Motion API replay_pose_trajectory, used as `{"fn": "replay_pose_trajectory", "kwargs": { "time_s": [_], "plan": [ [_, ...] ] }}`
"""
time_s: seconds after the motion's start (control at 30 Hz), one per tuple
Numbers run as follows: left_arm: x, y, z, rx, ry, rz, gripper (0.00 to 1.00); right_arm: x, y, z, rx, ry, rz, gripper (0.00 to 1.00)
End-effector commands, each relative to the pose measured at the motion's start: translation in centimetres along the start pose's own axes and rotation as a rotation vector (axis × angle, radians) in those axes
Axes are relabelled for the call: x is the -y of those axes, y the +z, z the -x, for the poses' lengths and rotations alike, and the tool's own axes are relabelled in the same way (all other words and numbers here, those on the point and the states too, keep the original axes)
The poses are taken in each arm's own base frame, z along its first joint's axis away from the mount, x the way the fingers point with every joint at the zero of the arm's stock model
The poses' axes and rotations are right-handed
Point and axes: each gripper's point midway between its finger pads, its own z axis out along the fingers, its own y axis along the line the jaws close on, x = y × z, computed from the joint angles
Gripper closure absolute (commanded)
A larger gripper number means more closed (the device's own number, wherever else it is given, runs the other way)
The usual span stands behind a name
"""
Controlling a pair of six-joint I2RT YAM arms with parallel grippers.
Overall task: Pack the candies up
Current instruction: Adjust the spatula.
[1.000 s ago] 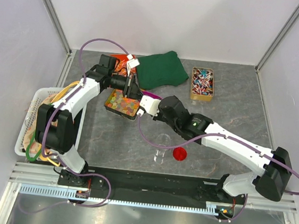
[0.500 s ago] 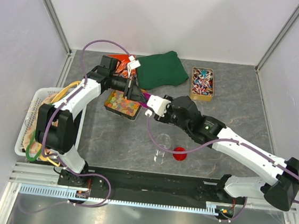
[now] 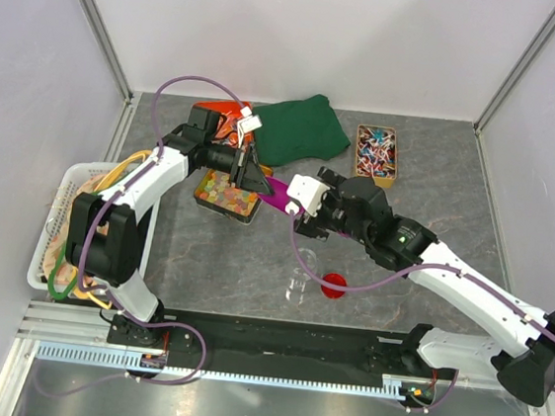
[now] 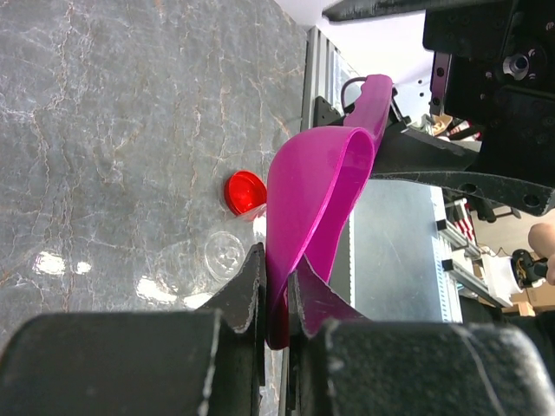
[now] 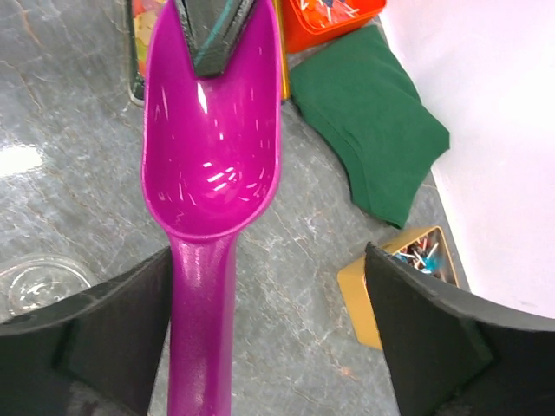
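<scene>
Now that the right gripper (image 5: pixel 269 260) has spread wide off the handle, the magenta scoop (image 5: pixel 212 147) hangs from the left gripper (image 4: pixel 276 286) alone, pinched by its rim. It looks like a handover. The scoop is empty. The candies (image 3: pixel 227 195) sit in their tin (image 3: pixel 205 200), and the clear cup (image 3: pixel 301 268) looks empty.

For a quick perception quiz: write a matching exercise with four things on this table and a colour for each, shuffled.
Things:
1. scoop
2. cloth
3. lid
4. candies

Colours:
A. red
B. green
C. magenta
D. mixed orange, yellow, pink and green

Pairs: 1-C, 2-B, 3-A, 4-D
</scene>
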Motion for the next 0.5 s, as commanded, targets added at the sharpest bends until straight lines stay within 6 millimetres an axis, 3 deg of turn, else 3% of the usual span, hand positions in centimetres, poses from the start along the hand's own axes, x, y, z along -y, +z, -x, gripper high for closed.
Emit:
{"fn": "replay_pose_trajectory", "kwargs": {
  "time_s": [0.0,0.07,0.13,0.2,0.47],
  "plan": [
    [1.7,-0.3,0.6,0.012,0.063,-0.049,0.98,0.4,0.3,1.8,0.063,0.026,0.007,0.12],
    [1.8,-0.3,0.7,0.013,0.066,-0.051,0.98,0.1,0.8,1.5,0.052,0.030,0.011,0.17],
    [1.6,-0.3,0.6,0.012,0.061,-0.053,0.98,0.3,1.3,1.3,0.046,0.037,-0.003,0.31],
    [1.7,-0.2,0.6,0.011,0.060,-0.057,0.98,0.2,1.6,1.1,0.042,0.044,-0.012,0.38],
    [1.7,-0.2,0.6,0.010,0.057,-0.062,0.98,0.7,2.3,1.2,0.057,0.061,-0.050,0.41]
  ]
}}
